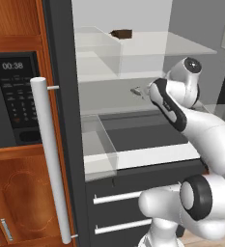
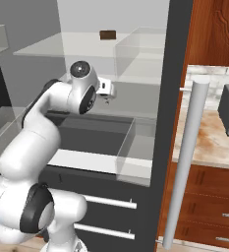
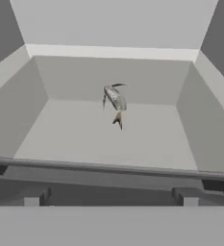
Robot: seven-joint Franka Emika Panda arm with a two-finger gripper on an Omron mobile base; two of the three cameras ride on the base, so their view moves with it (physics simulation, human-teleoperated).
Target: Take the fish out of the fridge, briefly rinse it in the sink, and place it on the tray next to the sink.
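I am looking into the open fridge (image 1: 65, 72), its white bar handle (image 1: 51, 159) standing in front of the microwave (image 1: 15, 96). My arm (image 1: 181, 111) is reaching onto the middle shelf, where the fish (image 1: 139, 90) is lying. A brown block (image 1: 121, 34) is sitting on the top shelf.

the microwave (image 1: 15, 99) clock display (image 1: 12, 65) reads 00:38.

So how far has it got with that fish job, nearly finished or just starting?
Early on. Done: the fridge stands open. In hand: the gripper, jaws apart and empty, is reaching in toward the fish, which lies on a shelf, untouched. Left, I'd judge: grasp the fish, rinse it in the sink, lay it on the tray.
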